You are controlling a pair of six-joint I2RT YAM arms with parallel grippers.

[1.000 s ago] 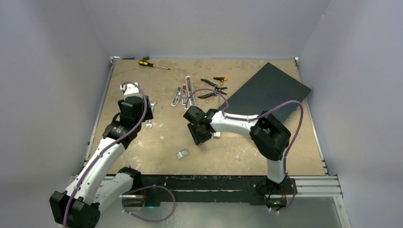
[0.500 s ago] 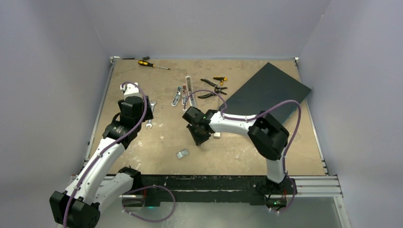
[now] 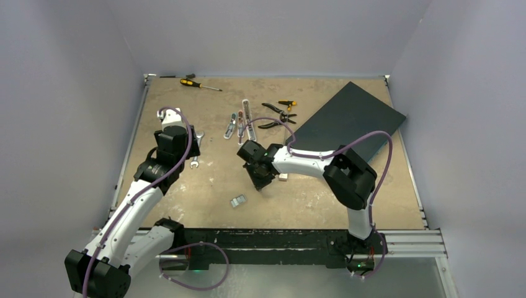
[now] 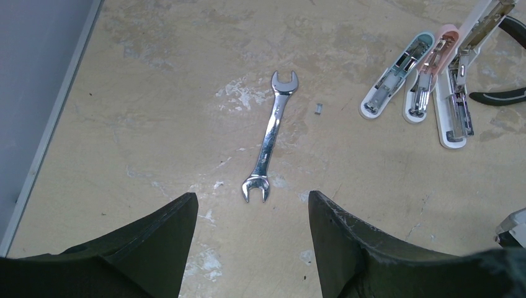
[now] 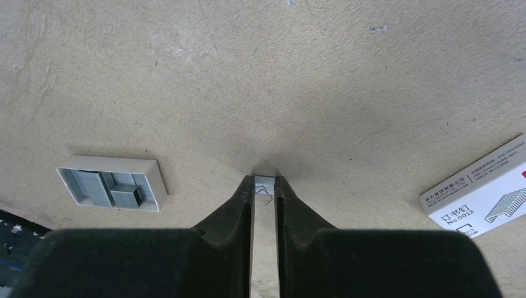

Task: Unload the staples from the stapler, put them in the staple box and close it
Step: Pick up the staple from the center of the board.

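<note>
My right gripper (image 5: 265, 186) is shut on a small silvery block of staples (image 5: 265, 182), pinched at its fingertips just above the table. In the top view it (image 3: 261, 179) hangs near the table's middle. Three opened staplers lie side by side at the back: a blue one (image 4: 397, 74), a pink one (image 4: 428, 77) and a long white one (image 4: 458, 99); they also show in the top view (image 3: 240, 123). One tiny loose staple piece (image 4: 319, 108) lies beside the wrench. My left gripper (image 4: 251, 211) is open and empty above the wrench's near end.
A silver wrench (image 4: 270, 136) lies ahead of the left gripper. A small tray of staples (image 5: 111, 182) and a white staple box (image 5: 481, 192) flank the right gripper. Pliers (image 3: 277, 115), a screwdriver (image 3: 198, 84) and a dark board (image 3: 347, 121) lie at the back.
My right gripper has shifted slightly to the left and back with the staples in it. The left arm has not moved.
</note>
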